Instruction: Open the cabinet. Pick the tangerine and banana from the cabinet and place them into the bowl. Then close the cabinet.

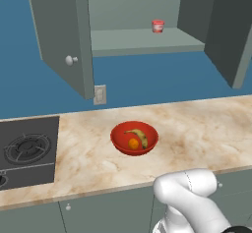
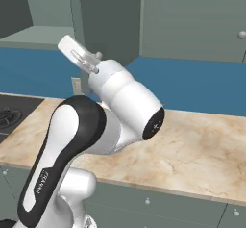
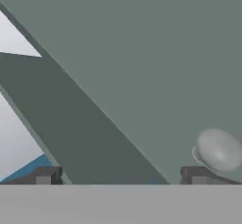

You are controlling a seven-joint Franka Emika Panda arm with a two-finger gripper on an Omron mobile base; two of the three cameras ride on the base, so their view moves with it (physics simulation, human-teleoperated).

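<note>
Gripper (image 3: 121, 176) spread wide, nothing between the tips; fingertips (image 3: 45, 176) sit at the bottom of the hand view, well apart. Close ahead, flat grey-green face of a cabinet door (image 3: 142, 53), seen at a slant. Pale round knob (image 3: 218, 150) just above the right tip, near it but outside the gap; contact cannot be told. In the right base view the arm (image 2: 120, 102) reaches up toward the cabinet (image 2: 192, 20), its hand visible beyond the wrist. Left base view: cabinet (image 1: 142, 40) with both doors swung open, left door (image 1: 64, 30) carrying its knob (image 1: 70, 59), right door (image 1: 229, 30) angled outward. Small red-and-white cup (image 1: 158, 26) stands on the shelf inside. Below, on the marble counter (image 1: 197, 129), the bowl (image 1: 118, 141) sits upright, well apart from the cabinet. Tangerine (image 1: 133, 143) and banana (image 1: 140, 136) lie inside the bowl, touching or just beside each other. Stove (image 1: 27, 151) at the counter's left; wall outlet (image 1: 100, 95) under the left door.
</note>
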